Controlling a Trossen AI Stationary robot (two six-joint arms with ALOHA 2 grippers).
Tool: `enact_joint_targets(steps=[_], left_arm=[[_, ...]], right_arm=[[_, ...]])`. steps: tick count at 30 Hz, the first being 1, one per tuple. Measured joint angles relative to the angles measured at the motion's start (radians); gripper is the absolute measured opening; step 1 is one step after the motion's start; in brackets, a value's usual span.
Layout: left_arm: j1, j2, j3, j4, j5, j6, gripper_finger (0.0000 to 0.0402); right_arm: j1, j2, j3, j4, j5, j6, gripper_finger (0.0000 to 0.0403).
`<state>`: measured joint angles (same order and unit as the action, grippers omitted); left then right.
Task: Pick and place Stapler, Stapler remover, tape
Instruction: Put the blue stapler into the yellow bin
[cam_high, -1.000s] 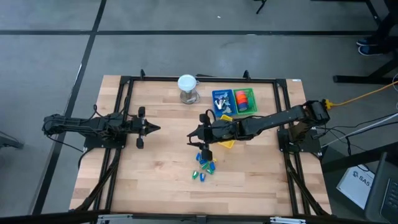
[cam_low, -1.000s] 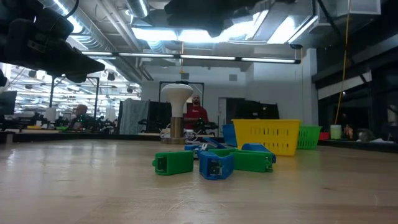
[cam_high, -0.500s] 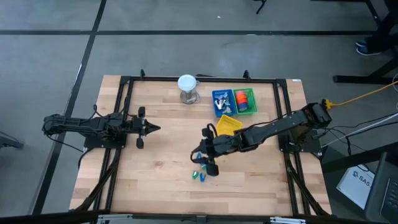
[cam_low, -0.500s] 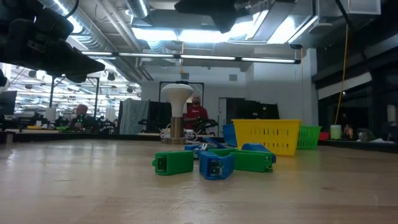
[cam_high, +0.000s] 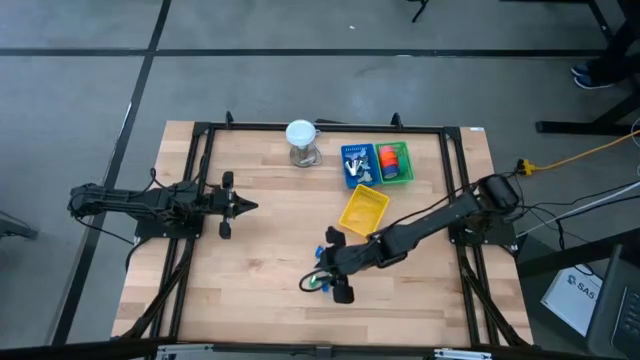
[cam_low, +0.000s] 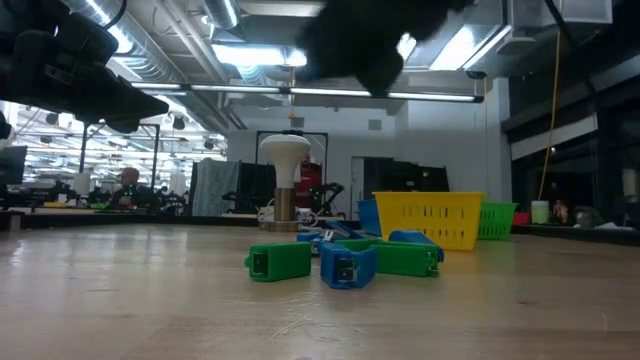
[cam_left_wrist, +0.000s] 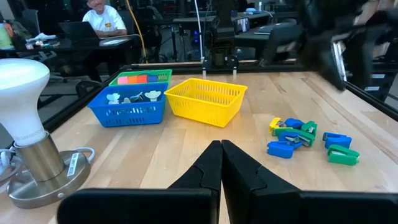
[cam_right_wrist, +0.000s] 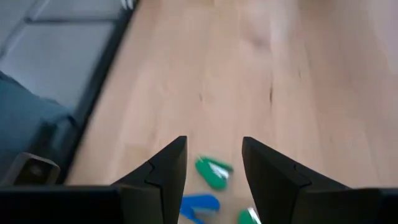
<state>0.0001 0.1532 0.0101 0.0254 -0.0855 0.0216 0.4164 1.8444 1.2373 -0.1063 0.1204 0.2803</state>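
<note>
Staplers (cam_high: 322, 282), green and blue, clustered on the table (cam_high: 260, 250) near its front edge: small, rigid, probably light and slick; grip across the narrow sides. My right claw (cam_high: 338, 275) hangs over them, part open, empty. Left claw (cam_high: 240, 206) shut, parked far left.

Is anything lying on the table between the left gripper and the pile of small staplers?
No. In the high view, only bare wood lies between the shut left gripper and the staplers; the left wrist view shows the same.

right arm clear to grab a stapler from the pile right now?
Probably yes. The right gripper hangs part open well above the staplers, a green stapler showing between its fingers with nothing between them.
</note>
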Motion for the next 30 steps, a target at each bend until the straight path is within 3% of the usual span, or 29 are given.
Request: enact_joint_targets(steps=[7,15,23,30], left_arm=[[0.0,0.0,0.0,0.0,0.0,0.0,0.0001],[0.0,0.0,0.0,0.0,0.0,0.0,0.0001],[0.0,0.0,0.0,0.0,0.0,0.0,0.0001],[0.0,0.0,0.0,0.0,0.0,0.0,0.0001]], right_arm=[[-0.019,0.04,-0.001,-0.12,0.003,-0.004,0.0161],[-0.047,0.082,-0.001,-0.15,0.003,-0.131,0.0161],[-0.085,0.093,-0.001,-0.169,0.002,-0.135,0.0161],[-0.108,0.093,-0.001,-0.222,-0.064,-0.133,0.0161]])
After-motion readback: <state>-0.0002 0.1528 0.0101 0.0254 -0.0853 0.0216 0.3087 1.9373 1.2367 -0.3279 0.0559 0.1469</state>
